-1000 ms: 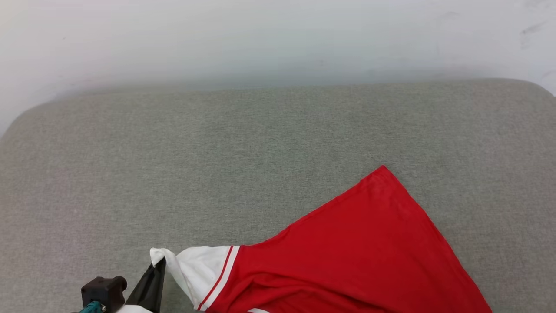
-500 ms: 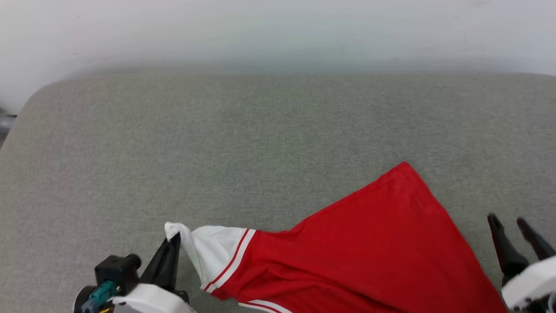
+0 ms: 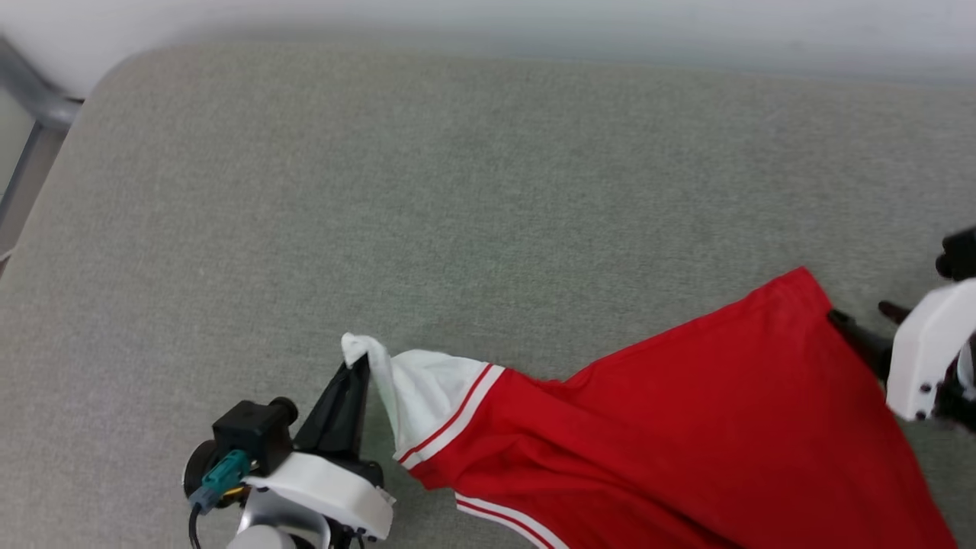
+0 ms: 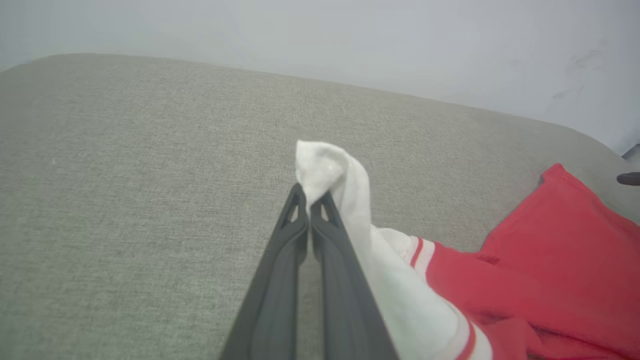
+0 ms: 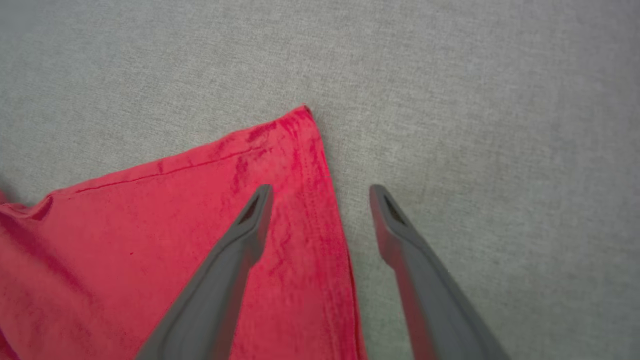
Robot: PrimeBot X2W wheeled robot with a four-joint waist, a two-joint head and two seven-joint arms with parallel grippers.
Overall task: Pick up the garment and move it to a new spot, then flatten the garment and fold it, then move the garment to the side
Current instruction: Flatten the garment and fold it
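The garment (image 3: 686,427) lies on the near right part of the grey cushion (image 3: 488,191), red cloth spread out fairly flat and running off the cushion's near edge out of sight. One red corner (image 5: 300,112) points toward the cushion's far side, its hem a little puckered. The white sleeve (image 3: 427,389), with its red-and-white striped trim (image 3: 450,419), is pulled out toward the cushion's left and lifted into a small peak.

That peak is held by the left gripper (image 4: 306,197). Its two dark fingers are pressed together with the sleeve's tip pinched between them, and a tuft of white cloth stands up past the tips. It sits over the near middle-left of the cushion.

The right gripper (image 5: 322,192) is over the cushion's right side, at the red corner. Its fingers are spread wide. One is above the red cloth and the other above bare cushion, so the side hem runs between them. Whether they touch the cloth I cannot tell.

The far and left parts of the cushion are bare grey weave. A pale wall (image 4: 350,40) rises behind the cushion's far edge, and grey metal bars (image 3: 34,107) show beyond its far left corner.
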